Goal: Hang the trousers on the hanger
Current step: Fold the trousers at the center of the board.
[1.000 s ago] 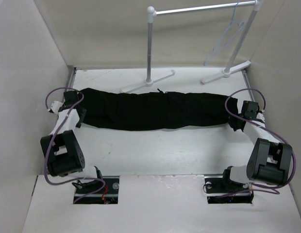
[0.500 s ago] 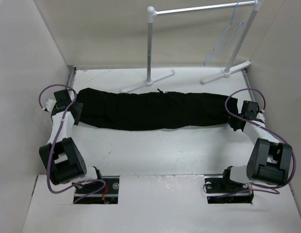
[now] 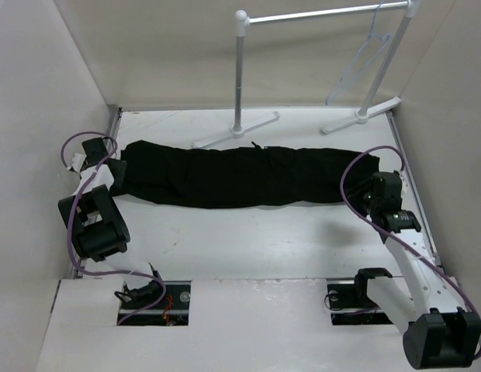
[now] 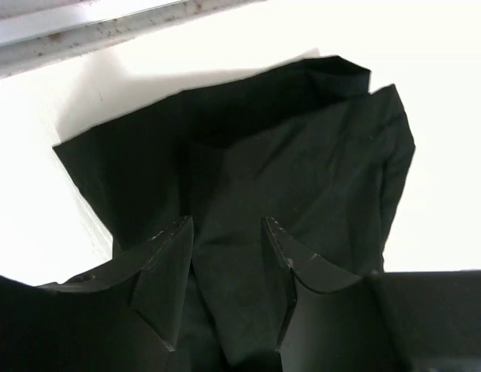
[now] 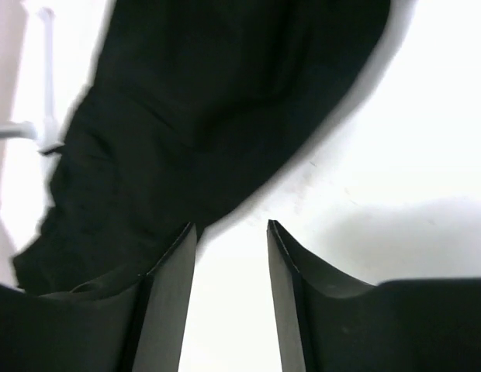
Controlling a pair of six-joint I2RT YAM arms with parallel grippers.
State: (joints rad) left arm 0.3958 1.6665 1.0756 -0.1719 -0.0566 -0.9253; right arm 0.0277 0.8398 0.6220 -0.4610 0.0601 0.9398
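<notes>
The trousers (image 3: 240, 177) lie flat on the table (image 3: 248, 240) as one long black band, and each end reaches toward one arm. The left gripper (image 4: 229, 225) hangs over its end of the cloth. Its fingers (image 4: 169, 260) stand moderately apart and pinch nothing. The black fabric (image 4: 302, 155) fills the gap between them and runs on past the tips to a folded edge. The right gripper (image 5: 231, 226) is parted about as wide, with only bare table between its fingers. The cloth (image 5: 194, 101) starts just beyond the tip of its left finger and spreads away ahead and to that side.

The hanger (image 3: 363, 62) hangs on the rail stand (image 3: 239, 70), far ahead of both sets of fingers and well apart from the trousers.

The garment looks soft and limp, so it will likely sag, fold and swing wherever it is lifted, and may slide off a thin bar. A good hold would be at the layered ends, with the tips pressed down so that several thicknesses sit between them, one end per arm.
</notes>
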